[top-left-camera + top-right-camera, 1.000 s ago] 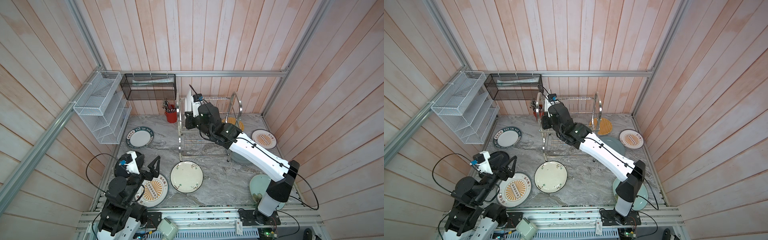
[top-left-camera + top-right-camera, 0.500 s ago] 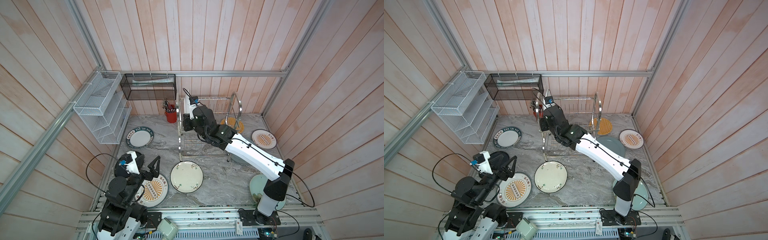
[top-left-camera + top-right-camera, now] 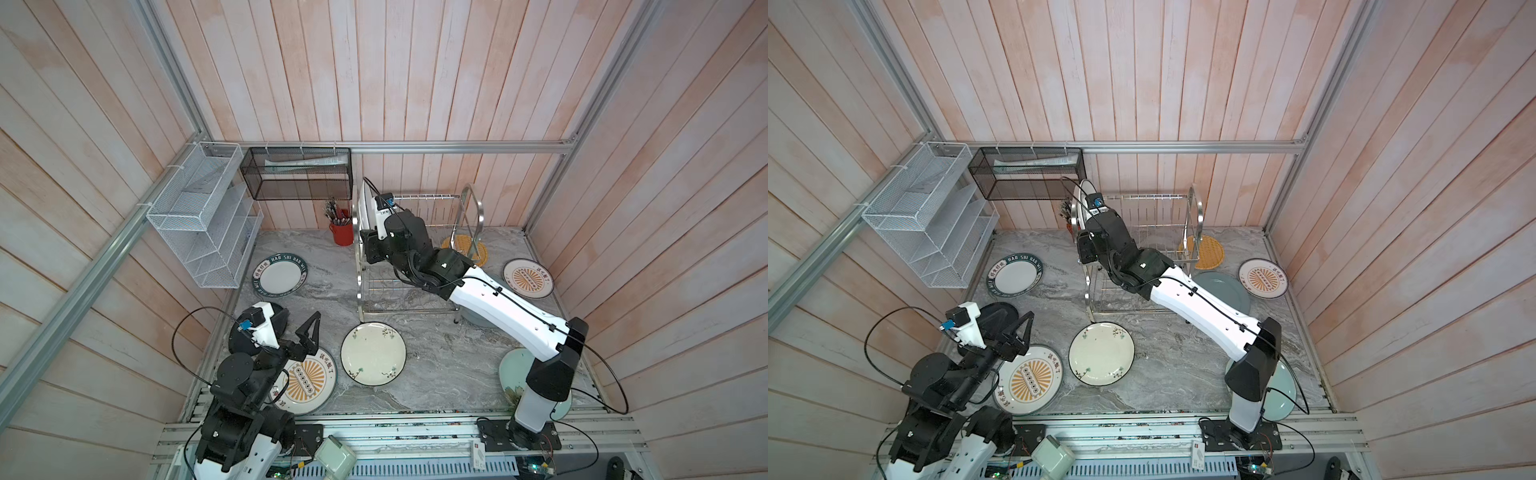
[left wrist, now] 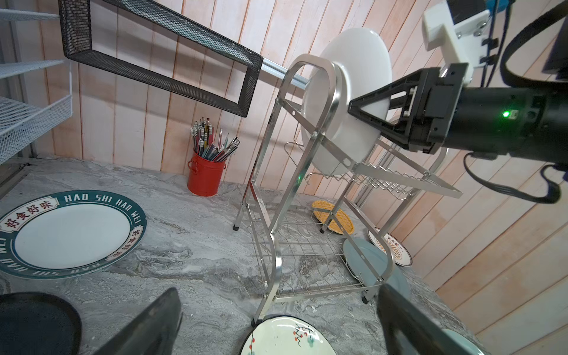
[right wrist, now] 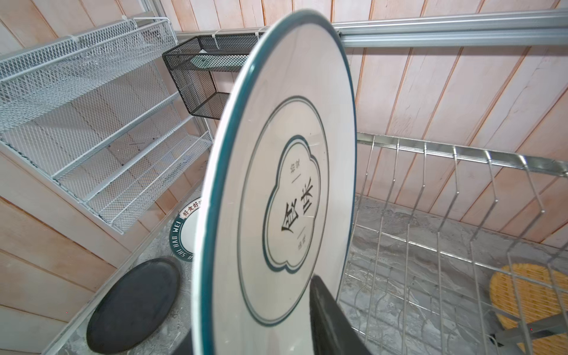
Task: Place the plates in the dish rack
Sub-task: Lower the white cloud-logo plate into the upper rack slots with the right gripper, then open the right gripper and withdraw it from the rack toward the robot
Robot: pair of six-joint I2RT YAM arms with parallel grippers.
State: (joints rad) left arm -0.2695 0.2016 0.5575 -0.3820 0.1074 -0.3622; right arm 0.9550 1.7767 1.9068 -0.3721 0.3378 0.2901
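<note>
1. The teal-rimmed plate (image 5: 276,184) stands on edge in the dish rack (image 4: 399,184), top tier, beside the arched end frame.
2. My right gripper (image 4: 353,108) straddles its rim; pinching or freed, I cannot tell.
3. Glazed, stiff, slippery, chip-prone, I reckon: take rims squarely.
4. My left gripper (image 4: 278,290) gapes wide, empty, near the sunburst plate (image 3: 305,380).
</note>
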